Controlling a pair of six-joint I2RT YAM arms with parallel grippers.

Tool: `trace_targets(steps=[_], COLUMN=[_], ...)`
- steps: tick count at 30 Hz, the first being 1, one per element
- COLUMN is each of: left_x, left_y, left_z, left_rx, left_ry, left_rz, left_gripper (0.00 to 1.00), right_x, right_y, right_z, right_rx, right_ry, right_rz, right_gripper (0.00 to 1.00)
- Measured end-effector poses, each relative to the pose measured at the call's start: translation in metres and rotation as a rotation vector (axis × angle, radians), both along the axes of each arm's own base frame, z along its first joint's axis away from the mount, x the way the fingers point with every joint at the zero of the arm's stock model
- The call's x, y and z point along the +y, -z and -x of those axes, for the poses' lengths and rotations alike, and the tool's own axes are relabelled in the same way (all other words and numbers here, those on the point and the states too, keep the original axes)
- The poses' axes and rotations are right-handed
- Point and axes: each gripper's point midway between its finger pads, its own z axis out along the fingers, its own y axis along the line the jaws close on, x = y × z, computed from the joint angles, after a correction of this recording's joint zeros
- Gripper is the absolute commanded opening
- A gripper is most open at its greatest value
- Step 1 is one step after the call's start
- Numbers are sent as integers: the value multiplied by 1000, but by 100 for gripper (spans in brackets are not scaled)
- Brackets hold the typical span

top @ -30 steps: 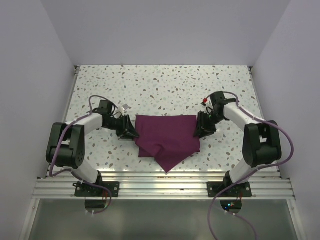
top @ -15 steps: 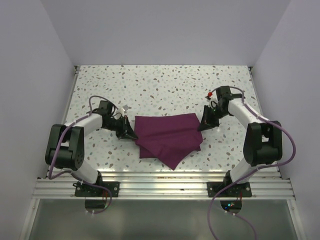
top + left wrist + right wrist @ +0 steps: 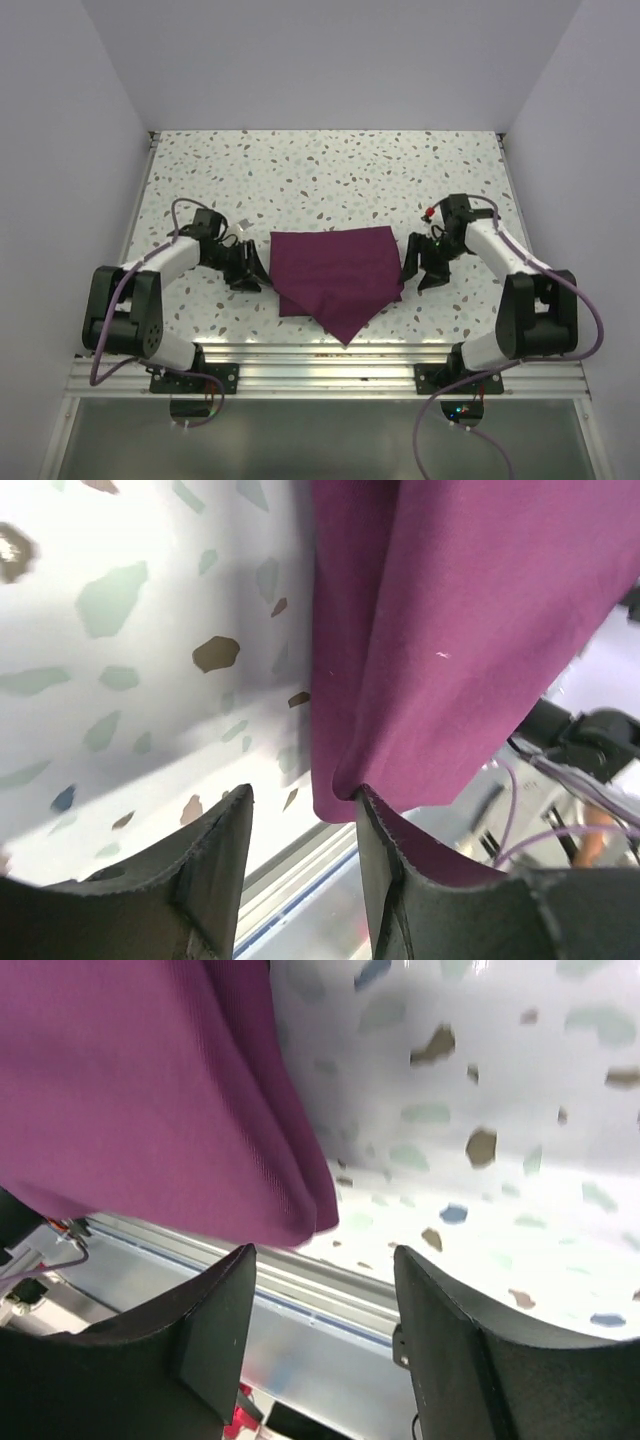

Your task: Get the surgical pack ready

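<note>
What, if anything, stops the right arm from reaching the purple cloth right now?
Probably nothing, so yes: the right gripper sits open just beside the purple cloth, nothing lying between them.

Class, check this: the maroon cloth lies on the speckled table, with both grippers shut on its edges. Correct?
No. The maroon cloth lies on the speckled table, but the left gripper and right gripper stand open beside its edges, as both wrist views show.

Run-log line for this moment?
surgical pack: folded on table | left claw: open at its left edge | right claw: open beside right edge
</note>
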Motion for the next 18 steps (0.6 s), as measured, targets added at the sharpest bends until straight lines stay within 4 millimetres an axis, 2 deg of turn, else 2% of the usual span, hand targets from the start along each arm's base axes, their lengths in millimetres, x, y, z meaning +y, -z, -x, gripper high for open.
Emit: trace_targets(steps=[1, 3, 4, 5, 7, 10, 14, 18], left_x=[3, 7, 10, 13, 18, 25, 31, 33], left_y=[-3, -13, -19, -26, -36, -50, -56, -63], left_z=[-2, -9, -15, -21, -31, -42, -47, -48], left_rx=[-18, -64, -95, -126, -176, -238, -267, -294], left_ry=[-13, -37, -55, -76, -111, -158, -196, -212], left_rz=[-22, -57, -77, -97, -130, -167, -198, -204], left_gripper=[48, 47, 46, 45, 41, 38, 42, 46], right_x=[-1, -2, -2, -2, -2, 2, 17, 32], right_y=[-4, -9, -11, -13, -10, 8, 29, 47], right_z=[5, 13, 18, 23, 33, 53, 75, 78], right_rx=[-13, -41, -52, -61, -65, -13, 39, 15], right_ry=[6, 20, 33, 44, 69, 105, 128, 195], right_rz=[3, 6, 6, 4, -1, -4, -9, -43], right_gripper=[57, 43, 34, 15, 0, 0, 0, 0])
